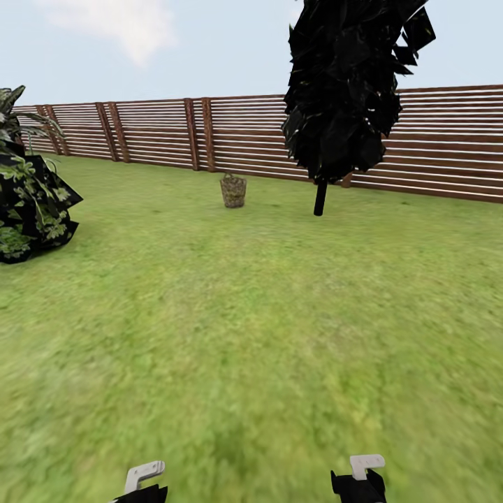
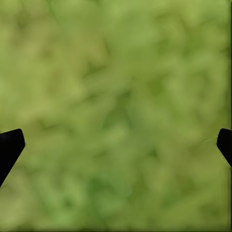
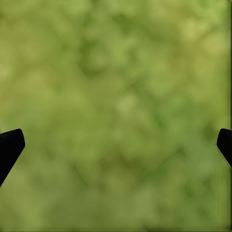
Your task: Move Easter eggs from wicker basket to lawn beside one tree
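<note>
The small tan-brown round wicker basket [image 1: 233, 191] is seen far ahead on the mottled green lawn [image 1: 251, 314], well apart from the spread left claw [image 2: 116, 145] and spread right claw [image 3: 116, 145].

The basket [image 1: 233, 191] stands far off in the upper middle of the head view, too small to show its weave or anything inside it. The black tree [image 1: 349, 84] at upper right is cut by the top edge, its crown unfinished. A leafy bush [image 1: 28, 202] is cropped by the left edge. At the bottom edge both arms are cut off, their fingers out of frame. In the wrist views the lawn [image 2: 116, 96] is a blurred green, and the fingertips [image 2: 9, 147] are clipped by the side edges.
</note>
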Controlling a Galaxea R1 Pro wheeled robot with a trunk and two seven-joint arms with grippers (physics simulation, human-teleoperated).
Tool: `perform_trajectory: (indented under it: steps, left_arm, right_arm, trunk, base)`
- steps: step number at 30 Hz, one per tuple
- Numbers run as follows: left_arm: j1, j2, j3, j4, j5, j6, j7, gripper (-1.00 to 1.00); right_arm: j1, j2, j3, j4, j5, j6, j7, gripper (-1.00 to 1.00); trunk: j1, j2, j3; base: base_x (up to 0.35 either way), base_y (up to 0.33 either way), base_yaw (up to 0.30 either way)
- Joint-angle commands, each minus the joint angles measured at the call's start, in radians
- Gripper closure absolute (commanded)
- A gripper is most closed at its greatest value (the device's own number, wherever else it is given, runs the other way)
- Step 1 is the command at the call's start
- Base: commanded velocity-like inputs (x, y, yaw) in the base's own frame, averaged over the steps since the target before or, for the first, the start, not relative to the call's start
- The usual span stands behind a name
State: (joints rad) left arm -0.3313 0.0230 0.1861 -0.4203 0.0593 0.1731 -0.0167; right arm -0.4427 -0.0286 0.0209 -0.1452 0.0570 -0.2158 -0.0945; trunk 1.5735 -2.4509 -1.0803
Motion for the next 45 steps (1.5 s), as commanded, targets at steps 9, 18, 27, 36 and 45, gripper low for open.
perform_trajectory:
  steps: [9, 18, 27, 36, 45]
  left_arm:
    - [0.0, 0.0, 0.003, -0.002, 0.005, 0.006, -0.003, -1.0]
    - [0.0, 0.0, 0.004, -0.002, 0.006, 0.006, -0.003, -1.0]
    - [0.0, 0.001, 0.004, -0.002, 0.007, 0.006, -0.003, -1.0]
    - [0.0, 0.003, 0.004, -0.001, 0.007, 0.006, -0.003, -1.0]
    - [0.0, 0.005, 0.003, 0.0, 0.007, 0.006, -0.003, -1.0]
  right_arm:
    - [-0.001, 0.0, 0.002, 0.002, 0.006, -0.001, -0.005, -1.0]
    - [-0.001, 0.002, 0.002, 0.004, 0.006, -0.001, -0.005, -1.0]
    - [-0.001, 0.003, 0.002, 0.004, 0.006, -0.001, -0.005, -1.0]
    - [0.0, 0.001, 0.002, 0.004, 0.006, -0.001, -0.005, -1.0]
    - [-0.001, 0.001, 0.002, 0.004, 0.004, -0.002, -0.005, -1.0]
  trunk:
    - [-0.035, 0.063, 0.025]
    - [-0.069, 0.126, 0.04]
    - [-0.104, 0.189, 0.054]
    - [-0.138, 0.252, 0.069]
    - [-0.173, 0.315, 0.095]
  base:
    - [0.0, 0.0, 0.0]
    - [0.0, 0.0, 0.0]
    - [0.0, 0.0, 0.0]
    - [0.0, 0.0, 0.0]
    - [0.163, 0.0, 0.0]
